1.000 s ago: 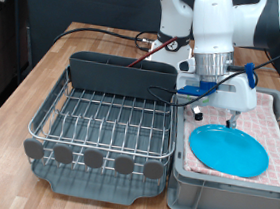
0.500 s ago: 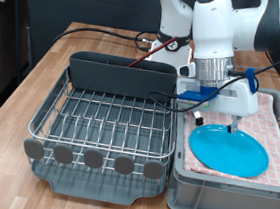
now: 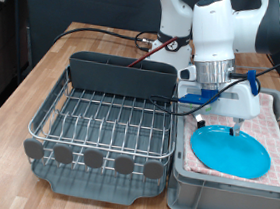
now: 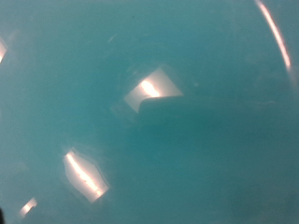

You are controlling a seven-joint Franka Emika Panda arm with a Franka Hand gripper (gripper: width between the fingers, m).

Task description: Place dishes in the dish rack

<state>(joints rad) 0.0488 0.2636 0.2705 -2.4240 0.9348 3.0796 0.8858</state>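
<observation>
The bright-blue plate (image 3: 232, 150) lies flat on the pink checked cloth (image 3: 279, 124) in the grey bin (image 3: 226, 194) at the exterior view's right. My gripper (image 3: 219, 127) is right above the plate's far edge, fingers spread, nothing between them. In the wrist view the plate's glossy blue surface (image 4: 149, 121) fills the whole picture, very close. The dish rack (image 3: 98, 125) stands at the exterior view's left with its wire grid bare. The mug and the wooden spoon are out of view.
The rack's tall grey cutlery bin (image 3: 121, 74) stands along its far side, close to the gripper. A row of rounded tabs (image 3: 94, 160) lines its near edge. Cables (image 3: 137, 39) lie on the wooden table behind.
The gripper has come down and slightly to the exterior view's right, closer to the blue plate. The plate has shifted slightly to the right; the rack has not moved.
</observation>
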